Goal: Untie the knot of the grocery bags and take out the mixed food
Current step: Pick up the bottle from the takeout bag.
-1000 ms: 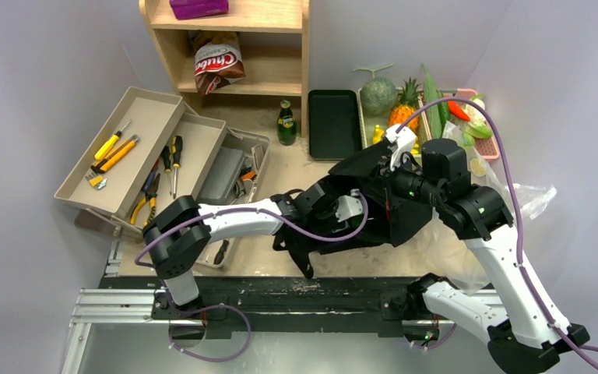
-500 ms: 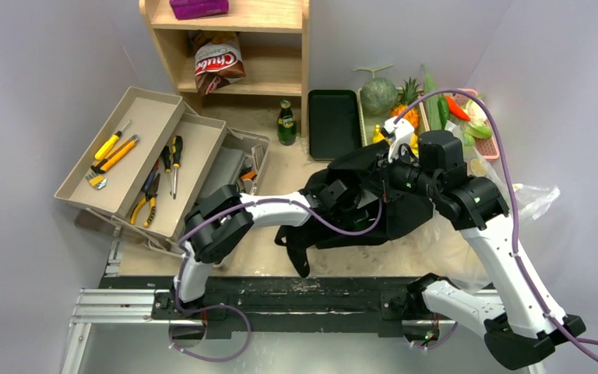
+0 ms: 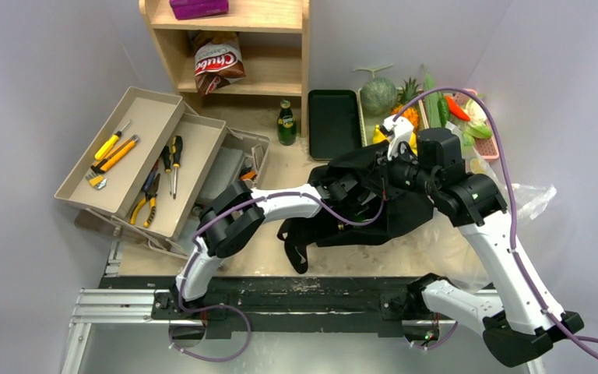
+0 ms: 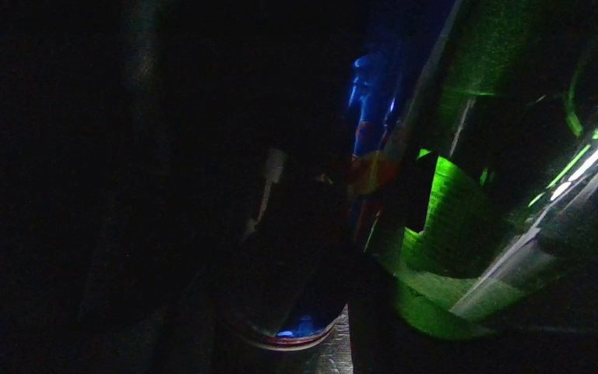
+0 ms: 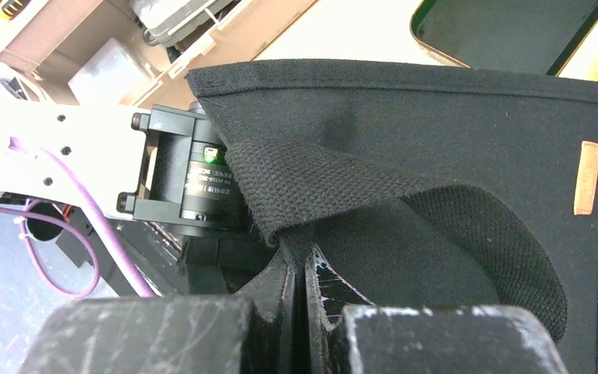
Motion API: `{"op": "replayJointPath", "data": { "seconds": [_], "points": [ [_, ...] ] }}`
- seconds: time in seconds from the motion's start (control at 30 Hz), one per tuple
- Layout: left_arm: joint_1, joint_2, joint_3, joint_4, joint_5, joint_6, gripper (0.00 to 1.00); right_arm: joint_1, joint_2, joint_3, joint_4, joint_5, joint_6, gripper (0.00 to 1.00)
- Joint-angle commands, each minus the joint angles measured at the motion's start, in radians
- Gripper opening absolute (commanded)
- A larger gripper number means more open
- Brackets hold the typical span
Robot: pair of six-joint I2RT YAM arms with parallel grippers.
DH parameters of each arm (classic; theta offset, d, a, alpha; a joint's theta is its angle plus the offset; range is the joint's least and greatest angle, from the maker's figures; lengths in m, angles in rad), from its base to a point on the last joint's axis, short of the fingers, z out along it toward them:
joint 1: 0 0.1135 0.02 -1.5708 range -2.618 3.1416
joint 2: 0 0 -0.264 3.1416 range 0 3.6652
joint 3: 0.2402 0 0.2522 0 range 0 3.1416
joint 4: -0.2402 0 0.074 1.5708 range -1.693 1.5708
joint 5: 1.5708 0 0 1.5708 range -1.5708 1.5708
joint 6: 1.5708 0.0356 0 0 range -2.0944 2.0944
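Pinching hard, the right gripper [image 5: 297,261] has its two fingers pressed together on the woven strap [image 5: 319,183] of the black cloth bag [image 3: 405,214], and the strap folds over just above the fingertips. That bag sits mid-table, floppy and matte black, its cloth slumped in loose folds, with one small orange tab [image 5: 588,178] sewn near a side seam. From the left, the left arm [image 3: 280,204] runs straight into the bag's mouth, and the left gripper is buried inside. The left wrist view is nearly black, only green glints and a blue-and-red streak, so I cannot tell whether those fingers are spread or closed, or what they touch. Over at the right edge of the table lies the clear plastic bag [image 3: 525,199], thin and crinkly, partly under the right arm [image 3: 498,234]. So that's two bags in all. Beyond the black one, at the far right, the food is lined up: one round green melon [image 3: 378,95], one pineapple [image 3: 411,117], one long cucumber [image 3: 436,109] and one red pepper [image 3: 458,109], with smaller pieces too crowded to count. One green bottle [image 3: 286,123] stands upright just left of one flat black tray [image 3: 333,125]. One chip packet [image 3: 218,62] leans on the wooden shelf [image 3: 280,78]. At left, two open beige tool trays [image 3: 152,117] carry yellow-handled tools [image 3: 113,142].
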Motion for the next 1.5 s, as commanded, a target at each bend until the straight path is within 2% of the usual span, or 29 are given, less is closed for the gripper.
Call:
{"op": "replayJointPath", "data": {
  "seconds": [0.0,0.17,0.57,0.8,1.03,1.27,1.47],
  "points": [
    [0.030,0.054,-0.076,-0.233,0.028,-0.015,0.27,0.013,-0.034,0.063,0.063,-0.072,0.037,0.00],
    [0.028,-0.090,-0.252,-0.097,0.065,0.068,0.00,0.006,-0.031,0.062,0.057,-0.013,0.041,0.00],
    [0.023,-0.497,-0.511,0.199,0.106,0.133,0.00,-0.008,-0.018,0.041,0.077,0.068,0.044,0.00],
    [0.026,-0.712,-0.632,0.362,0.213,0.126,0.00,-0.008,-0.021,0.010,0.062,0.105,0.028,0.00],
    [0.039,-0.933,-0.691,0.345,0.304,0.135,0.00,-0.013,-0.032,0.004,0.065,0.114,0.014,0.00],
    [0.103,-1.097,-0.651,0.220,0.399,0.122,0.00,-0.016,-0.039,0.016,0.063,0.077,-0.009,0.00],
    [0.135,-1.142,-0.575,0.125,0.468,0.121,0.00,-0.017,-0.038,0.026,0.061,0.046,-0.058,0.17]
  ]
}}
